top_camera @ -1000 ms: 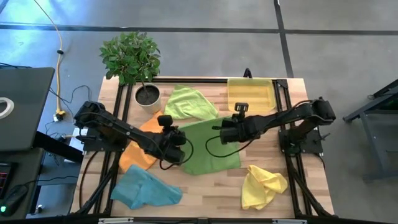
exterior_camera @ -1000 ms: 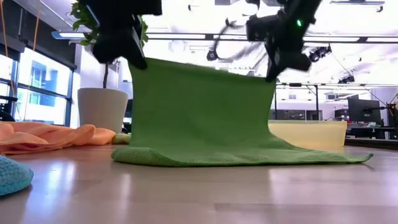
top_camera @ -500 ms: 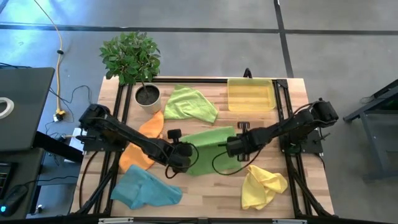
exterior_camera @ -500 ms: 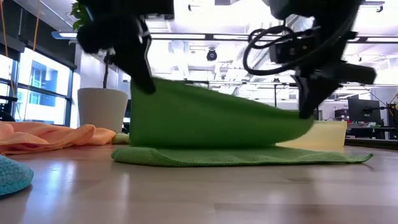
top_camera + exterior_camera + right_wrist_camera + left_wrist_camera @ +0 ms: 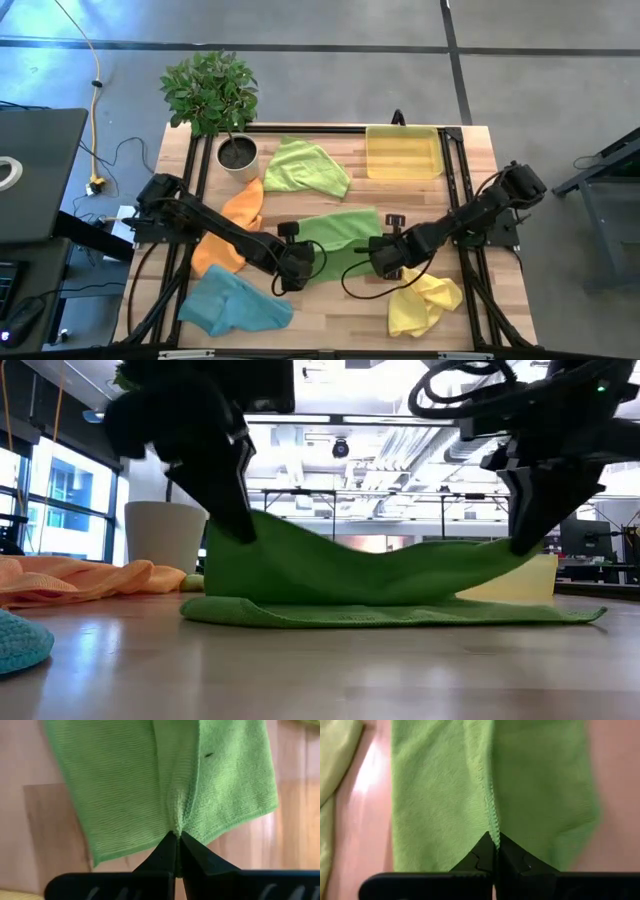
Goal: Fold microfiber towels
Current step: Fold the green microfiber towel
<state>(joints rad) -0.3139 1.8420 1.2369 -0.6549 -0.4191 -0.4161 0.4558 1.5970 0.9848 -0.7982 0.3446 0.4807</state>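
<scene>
No legible text, labels, brand marks, numbers or signs found in any view. Towels, counter, tray, plant pot, arms: no readable markings. Room fixtures behind counter in low view: nothing readable.
</scene>
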